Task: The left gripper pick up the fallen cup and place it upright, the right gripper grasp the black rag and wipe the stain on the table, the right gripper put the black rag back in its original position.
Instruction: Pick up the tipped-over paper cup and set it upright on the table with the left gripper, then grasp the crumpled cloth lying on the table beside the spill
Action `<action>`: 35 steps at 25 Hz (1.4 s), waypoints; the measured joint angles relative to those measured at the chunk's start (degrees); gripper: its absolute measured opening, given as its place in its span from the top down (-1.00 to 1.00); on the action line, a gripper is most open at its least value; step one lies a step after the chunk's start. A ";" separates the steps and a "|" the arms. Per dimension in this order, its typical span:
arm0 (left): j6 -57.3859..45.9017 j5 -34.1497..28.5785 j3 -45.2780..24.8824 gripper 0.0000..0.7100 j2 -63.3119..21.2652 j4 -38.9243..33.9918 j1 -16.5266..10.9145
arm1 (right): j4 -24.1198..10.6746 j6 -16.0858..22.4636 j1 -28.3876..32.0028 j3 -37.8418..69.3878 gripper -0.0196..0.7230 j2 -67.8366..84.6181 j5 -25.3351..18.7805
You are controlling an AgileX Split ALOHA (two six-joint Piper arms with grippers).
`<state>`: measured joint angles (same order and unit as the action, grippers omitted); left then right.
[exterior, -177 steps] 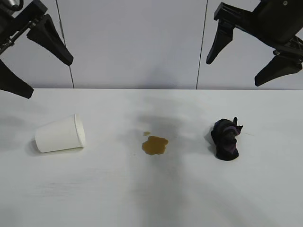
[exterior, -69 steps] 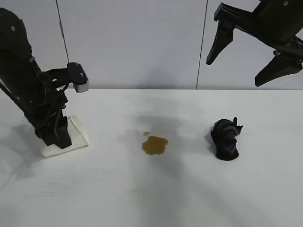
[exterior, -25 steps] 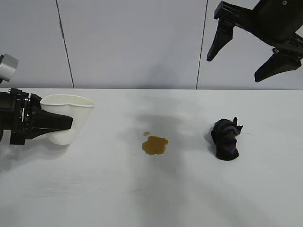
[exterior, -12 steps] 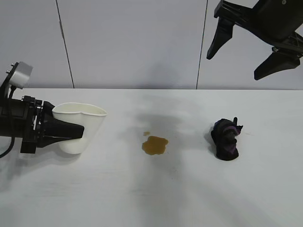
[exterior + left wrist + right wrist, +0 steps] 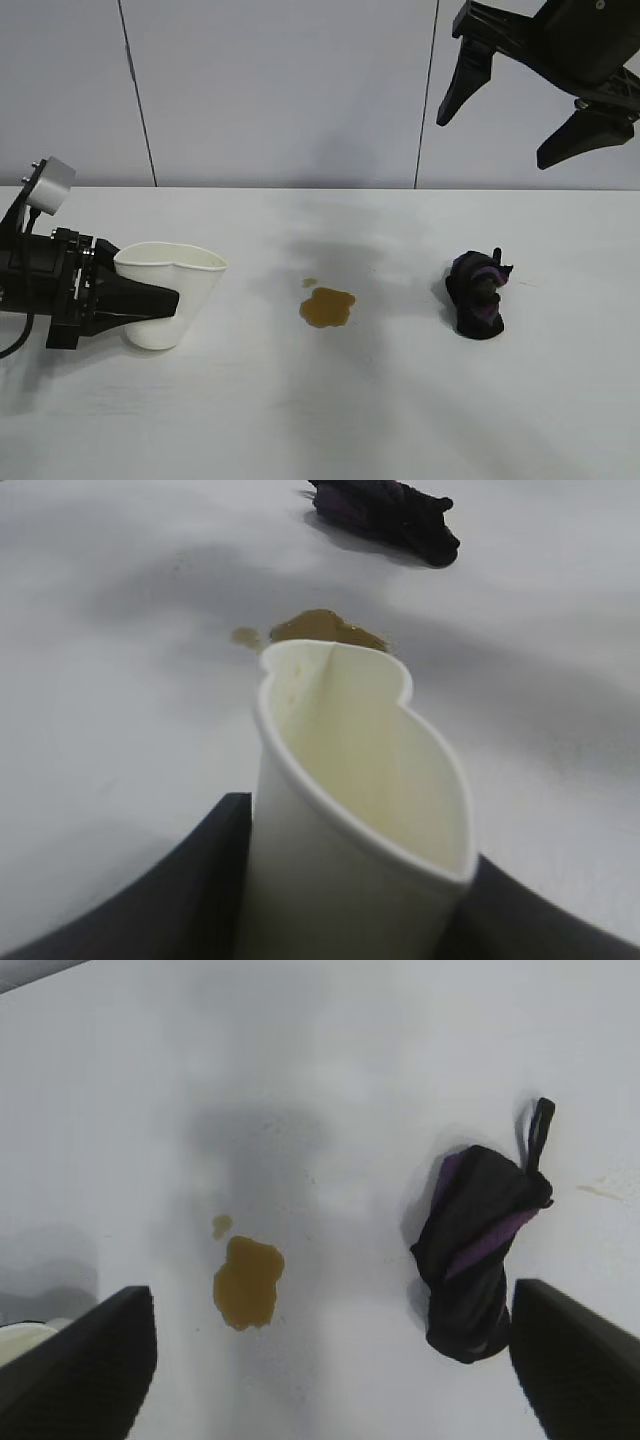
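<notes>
**Cup gripped upright at the left, spill and rag untouched**

The left gripper [image 5: 160, 300] lies low and level over the table [image 5: 330, 420], its two fingers clamped on either side of the cup [image 5: 170, 295]. The squeeze is firm enough that the cup's rim is pinched out of round, which shows plainly in the left wrist view, where the cup [image 5: 355, 810] stands between the dark fingers [image 5: 190, 880] with its mouth pressed into a long, narrow shape. The cup stands mouth up at the left side of the table, its base down at the tabletop; whether it bears fully on the surface I cannot tell.

To the right of the cup, near the middle of the table, lies the stain [image 5: 327, 306], a brown blotch with a tiny droplet just beyond its far left edge. Further right again, well apart from the stain, sits the black rag [image 5: 477, 294], a bunched lump with purple streaks.

The right gripper [image 5: 515, 115] hangs high above the rag at the far right, fingers spread wide and holding nothing.
</notes>
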<state>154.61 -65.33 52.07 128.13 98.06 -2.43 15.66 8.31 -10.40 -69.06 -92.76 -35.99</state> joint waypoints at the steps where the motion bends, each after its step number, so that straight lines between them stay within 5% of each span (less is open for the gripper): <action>1: -1.67 0.00 0.00 -0.90 -0.32 0.00 0.00 | 0.00 0.00 0.00 0.00 -0.83 0.00 0.00; 8: -18.72 2.46 0.00 -0.95 -10.72 -4.45 0.00 | 0.00 0.00 0.00 0.00 -0.83 0.00 -0.24; 13: -50.04 19.69 -0.07 -0.95 -22.74 -11.00 0.01 | 0.00 0.00 0.00 0.00 -0.83 0.00 -0.28; 16: -75.34 24.94 2.82 -0.95 -27.86 -22.98 0.01 | 0.00 -0.51 0.00 0.00 -0.83 0.00 -0.41; 22: -115.01 19.01 13.99 -0.95 -29.60 -53.22 1.69 | -0.81 -2.58 0.00 0.00 -0.83 -0.88 -2.02; 25: -122.06 17.26 17.11 -0.95 -29.60 -60.46 3.49 | -2.83 -2.41 0.00 0.00 -0.83 -4.05 -2.02; 30: -123.86 16.36 17.59 -0.95 -29.60 -60.21 4.50 | -7.88 1.04 0.00 -0.23 -0.83 -10.43 0.81; 35: -124.00 16.11 17.59 -0.95 -29.60 -60.10 4.50 | -9.30 2.14 -0.12 -3.86 -0.77 -16.26 0.81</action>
<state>30.60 -49.22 69.66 98.53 37.96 2.08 6.36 10.46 -10.52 -72.92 -109.01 -35.18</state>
